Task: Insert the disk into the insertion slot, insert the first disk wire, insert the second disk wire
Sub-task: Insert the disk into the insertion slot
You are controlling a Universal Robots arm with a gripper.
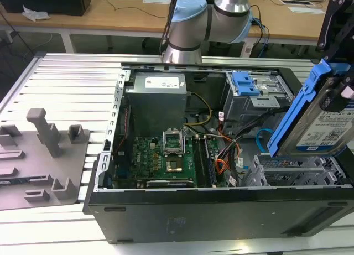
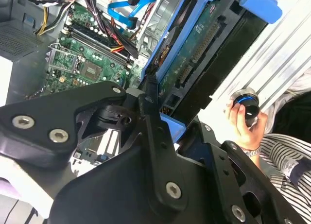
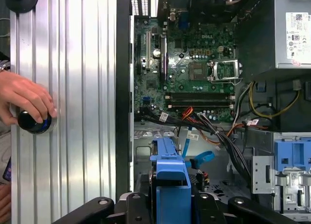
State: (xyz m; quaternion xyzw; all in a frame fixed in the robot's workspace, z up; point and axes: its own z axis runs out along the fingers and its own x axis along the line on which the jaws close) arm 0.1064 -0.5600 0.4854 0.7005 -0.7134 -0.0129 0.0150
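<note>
Closest to me is the black side wall of the open computer case (image 1: 221, 211), which lies flat. Just inside it, at the exterior view's right, sits the insertion slot (image 1: 293, 172), a grey perforated cage with the disk not yet in it. The disk (image 1: 323, 125) hangs over that cage, held at its upper end by the gripper (image 3: 170, 185), whose jaws are clamped on the blue carrier from both sides. It is steeply tilted, with its long axis running from high at the exterior view's right down toward the left and its label face turned my way. Its lower end is right at the cage's top edge, though I cannot tell whether the two touch. Just beside that lower end curls the second disk wire (image 1: 260, 138), lying loose near an orange, yellow and black wire bundle (image 1: 227, 152). Further in, the case holds the green motherboard (image 1: 166, 155), a taller cage (image 1: 265, 100) carrying a bare blue bracket (image 1: 245, 83), and the grey power supply (image 1: 157, 100). The case rests on a ribbed aluminium table (image 1: 66, 83), with a grey fixture plate (image 1: 44, 155) at the exterior view's left. In the first wrist view a person's hand (image 3: 24, 97) rests on a round black knob (image 3: 34, 123) on the table beside the case. Beyond the arm's base (image 1: 188, 28) stand wooden desks (image 1: 110, 14).
</note>
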